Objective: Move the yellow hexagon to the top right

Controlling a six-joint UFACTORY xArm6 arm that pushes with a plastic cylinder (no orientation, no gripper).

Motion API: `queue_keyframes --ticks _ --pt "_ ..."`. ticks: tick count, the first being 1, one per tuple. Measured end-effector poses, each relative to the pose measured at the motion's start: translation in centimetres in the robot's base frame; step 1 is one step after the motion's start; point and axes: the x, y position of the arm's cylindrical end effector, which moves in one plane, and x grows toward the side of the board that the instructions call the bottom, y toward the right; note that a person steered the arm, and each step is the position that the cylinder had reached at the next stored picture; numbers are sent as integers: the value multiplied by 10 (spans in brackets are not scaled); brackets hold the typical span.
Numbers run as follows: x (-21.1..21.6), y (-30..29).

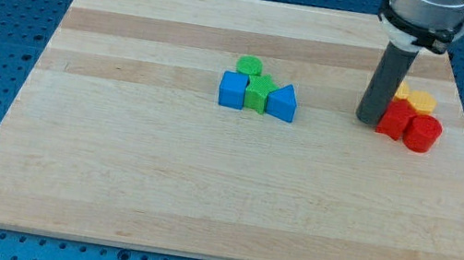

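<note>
There are no jaws on this arm, only the dark rod, and my tip [370, 121] rests on the wooden board [112, 176] just left of a tight cluster at the view's right. The yellow hexagon [421, 102] sits at that cluster's top, beside another yellow block [402, 88] partly hidden behind the rod, with a red block [392, 119] touching the rod and a red cylinder [423, 133] below. Well apart, near the board's middle, a green cylinder [250, 66], green block [261, 93], blue cube [233, 90] and blue triangular block [282, 103] huddle together.

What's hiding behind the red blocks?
Two yellow blocks peek out behind the red blocks. My tip stands left of them; the rod covers part of one yellow block.
</note>
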Motion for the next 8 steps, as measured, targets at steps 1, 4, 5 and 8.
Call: queue_keyframes --ticks 1,4,5,8 --pt "0 -1" --pt "75 -10" --pt "79 50" --pt "38 170"
